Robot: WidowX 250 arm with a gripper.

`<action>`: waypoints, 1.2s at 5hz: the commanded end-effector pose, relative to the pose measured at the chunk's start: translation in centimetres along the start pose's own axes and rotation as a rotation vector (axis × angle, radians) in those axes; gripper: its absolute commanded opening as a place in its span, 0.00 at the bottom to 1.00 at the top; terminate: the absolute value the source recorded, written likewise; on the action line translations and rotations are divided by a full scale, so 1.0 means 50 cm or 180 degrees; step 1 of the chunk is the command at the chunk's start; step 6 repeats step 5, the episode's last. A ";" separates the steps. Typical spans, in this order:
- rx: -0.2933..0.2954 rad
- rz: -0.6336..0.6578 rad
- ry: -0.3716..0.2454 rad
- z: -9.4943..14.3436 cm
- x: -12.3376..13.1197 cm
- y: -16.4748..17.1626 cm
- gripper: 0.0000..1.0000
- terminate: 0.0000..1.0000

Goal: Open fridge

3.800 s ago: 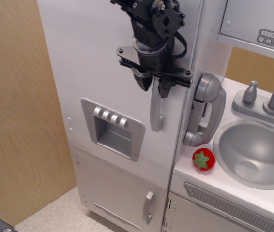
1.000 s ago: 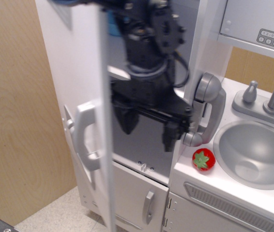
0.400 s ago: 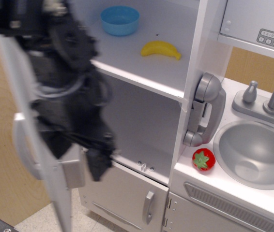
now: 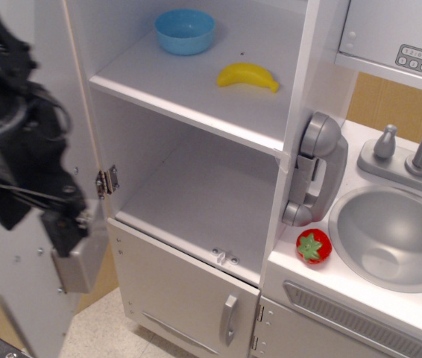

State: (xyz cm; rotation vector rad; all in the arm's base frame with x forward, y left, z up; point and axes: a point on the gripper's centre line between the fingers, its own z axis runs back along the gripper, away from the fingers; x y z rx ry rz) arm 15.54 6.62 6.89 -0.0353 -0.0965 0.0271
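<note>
The white fridge (image 4: 196, 201) stands open, and its white shelves (image 4: 189, 97) show inside. Its large upper door (image 4: 28, 313) is swung far out to the left on the hinge (image 4: 106, 181), inner face toward the camera. The door's outer handle is hidden. My black gripper (image 4: 36, 224) is at the left edge, in front of the open door. Its two fingers (image 4: 63, 233) point down and stand apart with nothing seen between them. The arm is blurred.
A blue bowl (image 4: 185, 31) and a yellow banana (image 4: 247, 76) lie on the upper shelf. The smaller lower door (image 4: 189, 298) is shut. A grey toy phone (image 4: 315, 168), a red strawberry (image 4: 313, 246), the sink (image 4: 397, 235) and the microwave (image 4: 397, 37) are to the right.
The upper door has swung from shut to wide open at the left. My gripper moved with it from the fridge front to the far left, and the shelves became fully visible.
</note>
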 end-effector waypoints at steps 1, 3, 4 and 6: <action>0.0293 0.0363 -0.0364 0.016 0.063 0.130 1.00 0.00; 0.0480 0.0840 -0.0694 0.022 0.124 0.201 1.00 0.00; 0.0480 0.0840 -0.0694 0.022 0.124 0.201 1.00 0.00; 0.0480 0.0840 -0.0694 0.022 0.124 0.201 1.00 1.00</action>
